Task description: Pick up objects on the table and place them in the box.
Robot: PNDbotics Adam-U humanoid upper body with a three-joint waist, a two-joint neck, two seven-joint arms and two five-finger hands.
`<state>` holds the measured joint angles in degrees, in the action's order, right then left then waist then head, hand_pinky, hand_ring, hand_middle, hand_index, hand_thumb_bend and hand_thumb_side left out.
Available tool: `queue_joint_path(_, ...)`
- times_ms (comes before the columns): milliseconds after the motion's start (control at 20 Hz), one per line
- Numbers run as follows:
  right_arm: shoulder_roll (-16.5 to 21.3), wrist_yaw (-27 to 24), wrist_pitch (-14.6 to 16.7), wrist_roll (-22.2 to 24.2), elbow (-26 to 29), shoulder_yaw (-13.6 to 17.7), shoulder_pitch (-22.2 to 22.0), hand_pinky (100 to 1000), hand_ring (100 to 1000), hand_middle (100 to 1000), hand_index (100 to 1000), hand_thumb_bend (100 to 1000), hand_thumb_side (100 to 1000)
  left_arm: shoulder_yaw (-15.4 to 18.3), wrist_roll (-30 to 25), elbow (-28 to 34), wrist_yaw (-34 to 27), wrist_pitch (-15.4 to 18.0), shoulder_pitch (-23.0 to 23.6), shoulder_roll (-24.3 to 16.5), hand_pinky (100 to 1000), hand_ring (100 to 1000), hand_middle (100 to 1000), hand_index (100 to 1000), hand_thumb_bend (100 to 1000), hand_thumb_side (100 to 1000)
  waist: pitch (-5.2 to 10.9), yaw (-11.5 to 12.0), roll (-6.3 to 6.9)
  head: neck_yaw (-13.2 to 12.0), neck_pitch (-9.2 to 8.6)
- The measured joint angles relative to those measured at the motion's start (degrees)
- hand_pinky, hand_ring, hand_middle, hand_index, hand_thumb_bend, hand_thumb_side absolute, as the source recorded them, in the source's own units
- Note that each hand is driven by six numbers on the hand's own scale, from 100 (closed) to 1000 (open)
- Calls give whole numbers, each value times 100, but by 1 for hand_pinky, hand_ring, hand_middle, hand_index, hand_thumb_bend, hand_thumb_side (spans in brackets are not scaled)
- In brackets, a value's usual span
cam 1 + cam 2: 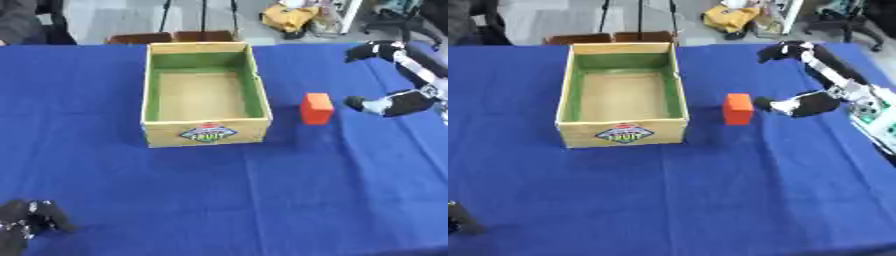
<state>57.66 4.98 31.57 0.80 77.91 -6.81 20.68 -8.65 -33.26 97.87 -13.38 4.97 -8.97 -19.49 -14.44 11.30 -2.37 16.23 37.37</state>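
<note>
Approach step: right hand (815, 82) spread apart, empty, just beside orange block (738, 108); next it must clasp block, lift w/ clearance into box (621, 131)

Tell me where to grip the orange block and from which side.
Grip the orange block across its upright side faces, coming from its right, where the right hand is open beside it. It stands apart from the box, so probably both faces are reachable.
</note>
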Motion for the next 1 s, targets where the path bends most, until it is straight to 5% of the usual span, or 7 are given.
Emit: queue_joint_path(1000,-427,383,350,271,-1421,-144,609,848,840,707,861,530,511,-104,-289,72,-119,53,-83,-27,654,572,493,636,254,1000,-108,280,49,102,33)
